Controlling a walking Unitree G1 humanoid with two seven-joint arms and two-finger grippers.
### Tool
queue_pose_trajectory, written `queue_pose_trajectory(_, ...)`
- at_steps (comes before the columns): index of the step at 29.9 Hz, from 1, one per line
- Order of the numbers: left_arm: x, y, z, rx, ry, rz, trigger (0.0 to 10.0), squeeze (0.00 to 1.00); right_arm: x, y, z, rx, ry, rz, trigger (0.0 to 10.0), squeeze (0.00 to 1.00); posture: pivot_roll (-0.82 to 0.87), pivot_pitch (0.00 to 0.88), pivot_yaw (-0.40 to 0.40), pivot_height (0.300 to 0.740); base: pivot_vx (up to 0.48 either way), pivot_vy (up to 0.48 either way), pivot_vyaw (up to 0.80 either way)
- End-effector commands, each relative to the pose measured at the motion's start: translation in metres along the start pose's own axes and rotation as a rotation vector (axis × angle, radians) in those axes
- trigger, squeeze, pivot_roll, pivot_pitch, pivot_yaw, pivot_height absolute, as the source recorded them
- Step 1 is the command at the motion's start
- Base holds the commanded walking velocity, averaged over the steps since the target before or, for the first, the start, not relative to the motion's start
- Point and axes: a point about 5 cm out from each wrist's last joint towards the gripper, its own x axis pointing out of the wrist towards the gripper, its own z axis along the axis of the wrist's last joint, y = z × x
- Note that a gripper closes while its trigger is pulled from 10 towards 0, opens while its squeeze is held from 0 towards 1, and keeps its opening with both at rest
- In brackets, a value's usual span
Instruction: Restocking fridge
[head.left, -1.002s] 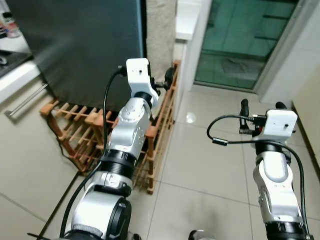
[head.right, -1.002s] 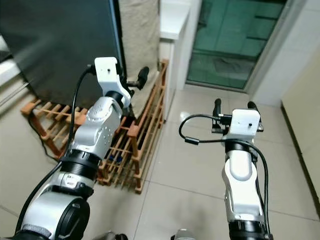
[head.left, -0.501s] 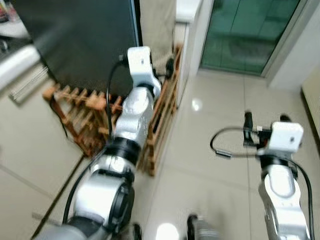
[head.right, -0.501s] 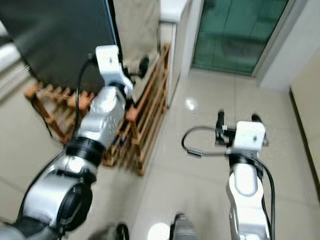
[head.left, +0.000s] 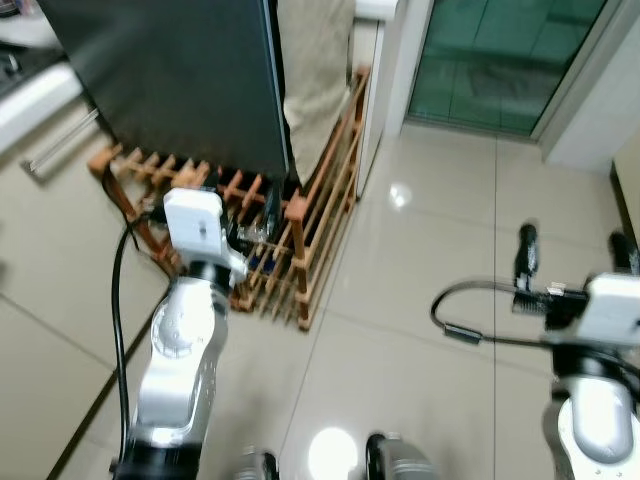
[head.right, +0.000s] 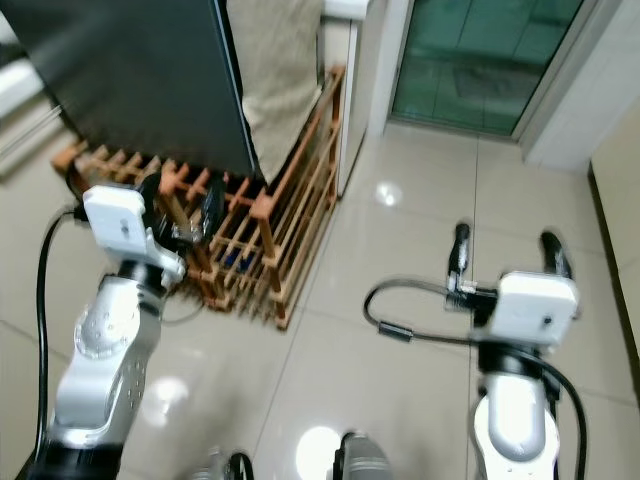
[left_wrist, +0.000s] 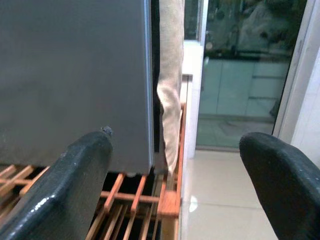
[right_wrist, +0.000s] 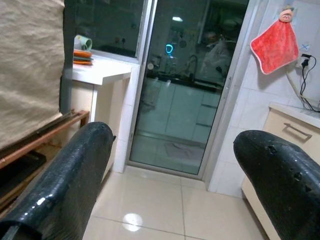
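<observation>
Standing before the dark fridge (head.left: 190, 90) with its door closed, we are holding left gripper (left_wrist: 175, 200) and right gripper (right_wrist: 175, 190) wide and empty, so restocking is seemingly not yet starting.

A home kitchen: dark fridge (head.left: 180, 90), wooden rack (head.left: 310, 230), tiled floor (head.left: 420, 300), glass door (right_wrist: 190, 100), red towel (right_wrist: 277, 42).
</observation>
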Motion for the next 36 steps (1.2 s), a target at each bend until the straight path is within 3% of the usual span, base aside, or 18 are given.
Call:
queue_pose_trajectory(1, 0.006, -0.003, 0.007, 0.010, -0.021, -0.002, 10.0, 0.00, 0.000, -0.003, -0.002, -0.021, -0.003, -0.011, 10.0, 0.46, -0.20, 0.096, 0.033, 0.732, 0.000, 0.000, 0.00)
queue_pose_trajectory(5, 0.028, -0.005, 0.012, -0.079, 0.007, 0.048, 10.0, 0.00, 0.020, 0.000, 0.003, -0.007, -0.035, -0.036, 10.0, 0.46, -0.21, 0.093, 0.047, 0.732, 0.315, 0.000, 0.00)
queue_pose_trajectory(12, 0.038, -0.009, 0.014, -0.118, 0.012, 0.051, 10.0, 0.00, 0.024, 0.001, -0.001, -0.005, -0.032, -0.032, 10.0, 0.46, -0.22, 0.084, 0.054, 0.732, 0.480, 0.000, 0.00)
queue_pose_trajectory(19, 0.043, -0.008, 0.014, -0.133, 0.021, 0.064, 10.0, 0.00, 0.027, 0.002, -0.003, -0.007, -0.028, -0.030, 10.0, 0.46, -0.22, 0.077, 0.058, 0.732, 0.467, 0.000, 0.00)
queue_pose_trajectory(29, 0.050, -0.012, 0.020, -0.105, -0.005, -0.001, 10.0, 0.00, 0.030, 0.006, -0.006, 0.002, -0.028, -0.028, 10.0, 0.46, -0.21, 0.075, 0.067, 0.732, 0.469, 0.000, 0.00)
queue_pose_trajectory(36, 0.050, -0.014, 0.022, -0.138, -0.014, 0.002, 10.0, 0.00, 0.031, 0.007, -0.006, 0.004, -0.026, -0.024, 10.0, 0.46, -0.21, 0.078, 0.068, 0.732, 0.411, 0.000, 0.00)
